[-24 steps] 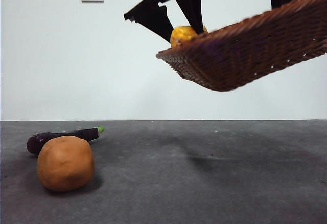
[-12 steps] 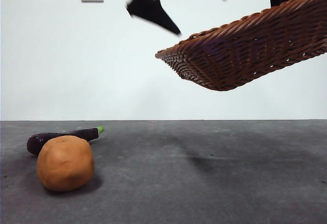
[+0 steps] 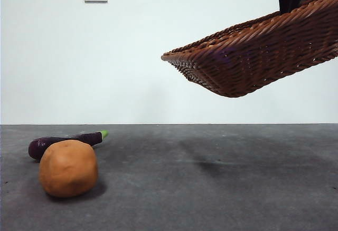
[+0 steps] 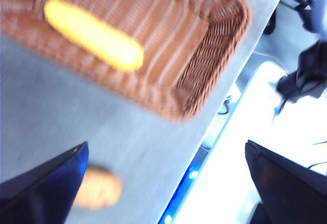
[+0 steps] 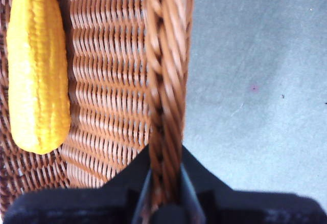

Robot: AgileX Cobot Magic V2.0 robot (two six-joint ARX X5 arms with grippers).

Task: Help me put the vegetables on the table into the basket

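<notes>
Corn cob (image 5: 38, 65) already lying on the woven floor of the basket (image 3: 253, 57), itself held aloft and tilted well above the table (image 3: 211, 189), pinched by its braided rim between the closed jaws of the right gripper (image 5: 166, 183), presumably to bring the container within easy reach of drops. Potato (image 3: 68, 167) and eggplant (image 3: 63, 141) left on the table, close together, eggplant just behind, both well apart from the basket. Left gripper (image 4: 163, 183) spread wide and empty, high over table and basket, probably free for a descent toward the potato.
</notes>
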